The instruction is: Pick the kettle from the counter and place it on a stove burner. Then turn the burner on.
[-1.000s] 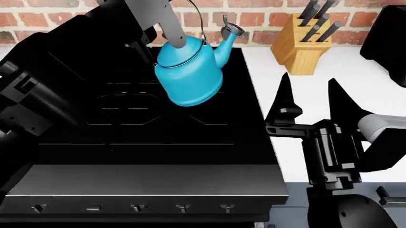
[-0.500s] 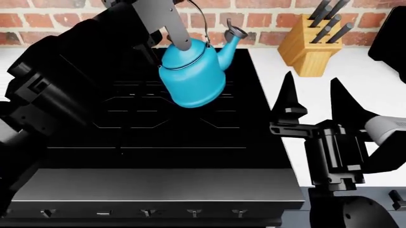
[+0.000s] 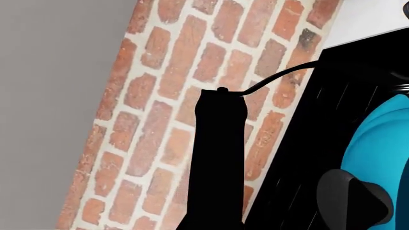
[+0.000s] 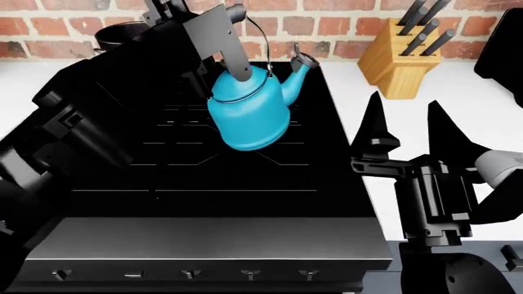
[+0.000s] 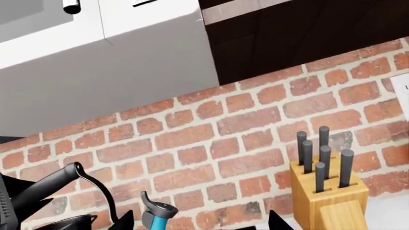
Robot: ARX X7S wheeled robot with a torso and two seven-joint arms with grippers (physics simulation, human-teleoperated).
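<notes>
The turquoise kettle (image 4: 249, 110) hangs tilted over the back middle of the black stove (image 4: 245, 184), spout toward the brick wall. My left gripper (image 4: 230, 27) is shut on the thick black grip of its wire handle (image 3: 281, 74), above the lid. In the left wrist view the black grip shows, with the kettle's blue body (image 3: 380, 153) beside it. My right gripper (image 4: 405, 131) stands open and empty over the white counter (image 4: 490, 110), right of the stove. The right wrist view shows the kettle's spout (image 5: 156, 215) between the gripper's spread fingertips.
A wooden knife block (image 4: 405, 55) stands on the counter at the back right, also in the right wrist view (image 5: 326, 191). A black pot (image 4: 122, 33) sits at the back left. Burner knobs (image 4: 188, 274) line the stove's front edge. A brick wall runs behind.
The kettle, held by the left gripper, has come slightly forward and lower over the stove. The head view shifted a little; the right gripper stayed open in place.
</notes>
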